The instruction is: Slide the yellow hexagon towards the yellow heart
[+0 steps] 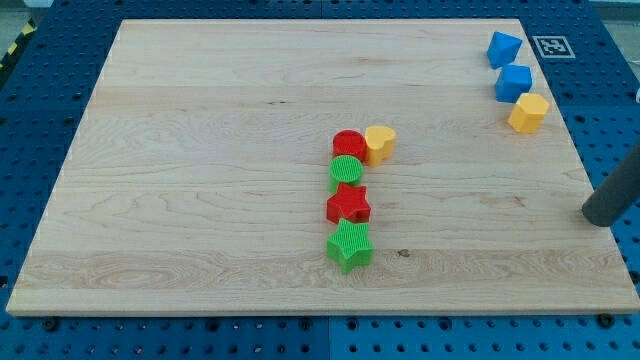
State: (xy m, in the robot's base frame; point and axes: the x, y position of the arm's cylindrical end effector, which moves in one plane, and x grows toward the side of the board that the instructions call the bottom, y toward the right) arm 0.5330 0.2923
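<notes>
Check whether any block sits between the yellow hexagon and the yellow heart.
Nothing visible does. The yellow hexagon has bare board leftward to the yellow heart. The red cylinder touches the heart's far side. My tip sits below-right of the hexagon.

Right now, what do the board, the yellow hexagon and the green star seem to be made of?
Board: pale wood, matte, with visible grain lines. Yellow hexagon: probably plastic, with a smooth, even colour. Green star: probably printed plastic, with fine ridges on top.

No readable text or numbers anywhere; the only sign is a black-and-white square marker (551, 46) beside the board's (200, 120) top-right corner.
</notes>
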